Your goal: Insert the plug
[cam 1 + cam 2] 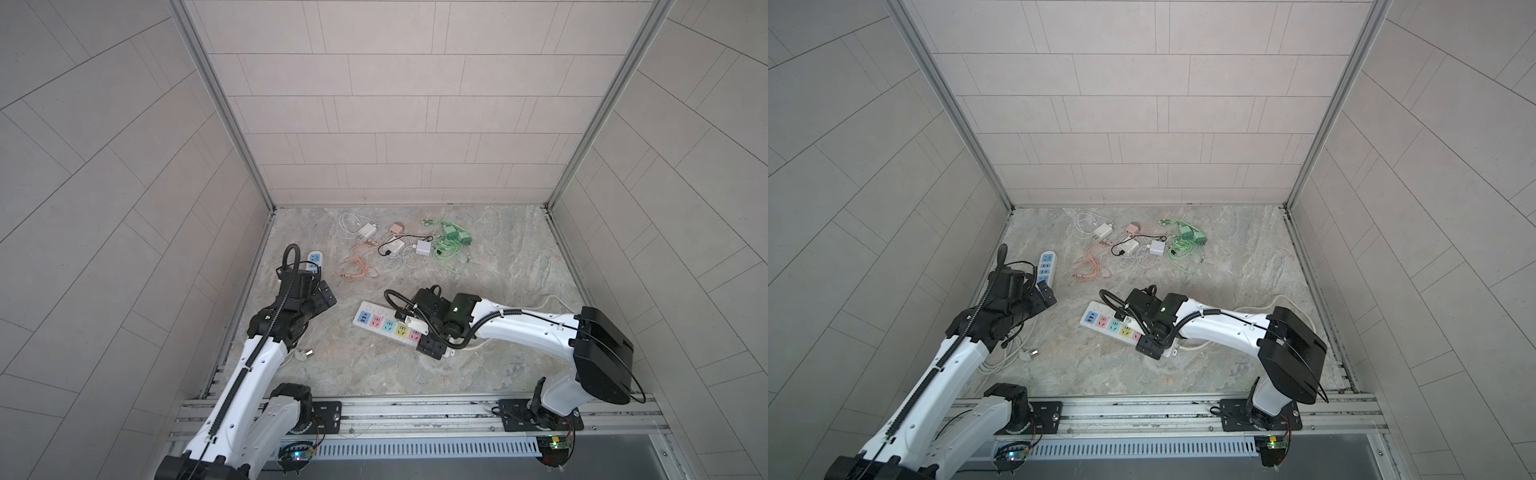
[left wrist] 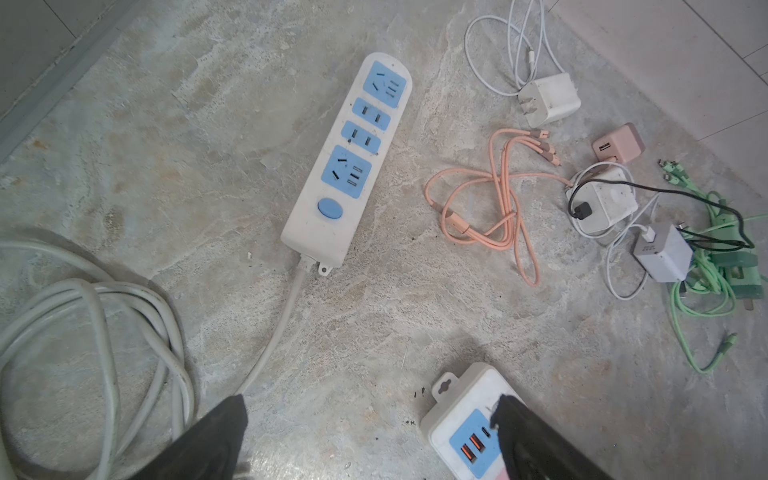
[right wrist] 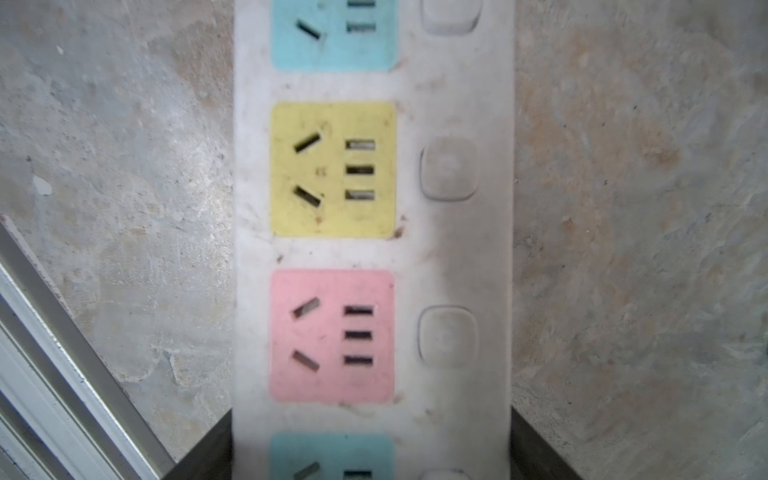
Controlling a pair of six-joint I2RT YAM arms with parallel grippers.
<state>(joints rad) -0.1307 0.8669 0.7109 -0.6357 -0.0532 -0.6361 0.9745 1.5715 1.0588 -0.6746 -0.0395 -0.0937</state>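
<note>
A white three-prong plug (image 1: 308, 354) (image 1: 1032, 354) lies on the stone floor beside my left arm, at the end of a coiled white cord (image 2: 83, 332). That cord runs to a white power strip with blue sockets (image 1: 314, 259) (image 2: 353, 153). My left gripper (image 1: 322, 297) (image 2: 370, 419) hangs open above the floor with nothing between its fingers. A second white strip with pink, teal and yellow sockets (image 1: 386, 324) (image 3: 370, 249) lies mid-floor. My right gripper (image 1: 432, 345) (image 3: 370, 449) is shut across its width near the cord end, one finger against each long side.
Several chargers and cables lie at the back: a white charger (image 1: 366, 229), a pink one (image 1: 397, 227), green ones (image 1: 455, 237), an orange cable (image 1: 355, 270). Tiled walls enclose three sides. An aluminium rail (image 1: 415, 409) runs along the front.
</note>
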